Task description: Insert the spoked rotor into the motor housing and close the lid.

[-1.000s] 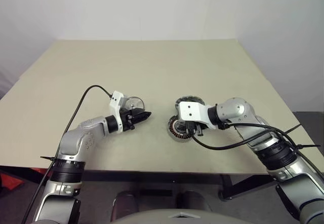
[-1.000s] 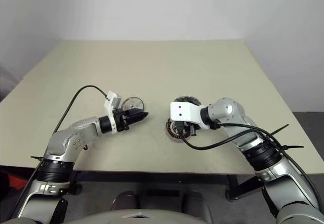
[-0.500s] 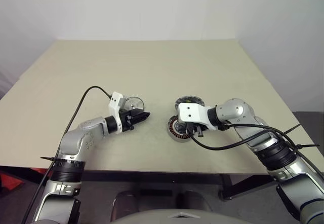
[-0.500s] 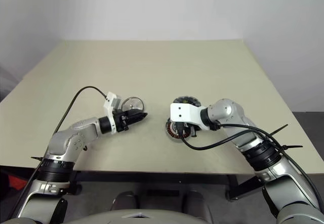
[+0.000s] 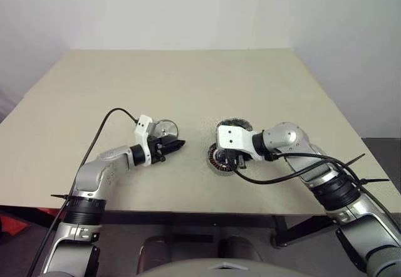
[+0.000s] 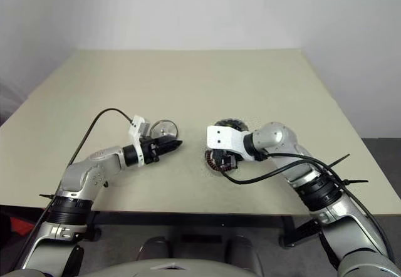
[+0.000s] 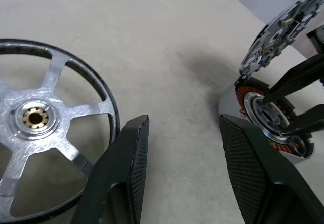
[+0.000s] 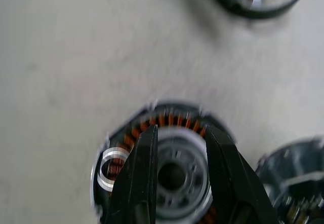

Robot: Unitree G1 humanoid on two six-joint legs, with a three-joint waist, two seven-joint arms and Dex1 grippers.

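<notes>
The spoked rotor (image 5: 166, 128) lies flat on the table, a shiny silver wheel (image 7: 45, 117) with a brass hub. My left gripper (image 5: 180, 144) hovers just right of it, open, with nothing between its fingers (image 7: 126, 153). The motor housing (image 5: 219, 159), ringed with copper windings, sits near the table's middle. My right gripper (image 8: 179, 130) points down onto it, open above its silver centre (image 8: 172, 176). Just behind the housing, the lid (image 5: 236, 125) is partly hidden by my right wrist. In the left wrist view the lid (image 7: 283, 24) stands tilted up.
The beige table (image 5: 188, 76) stretches wide behind both arms. Black cables loop from each wrist, one (image 5: 294, 170) running over the front right of the table. The table's front edge lies close below the grippers.
</notes>
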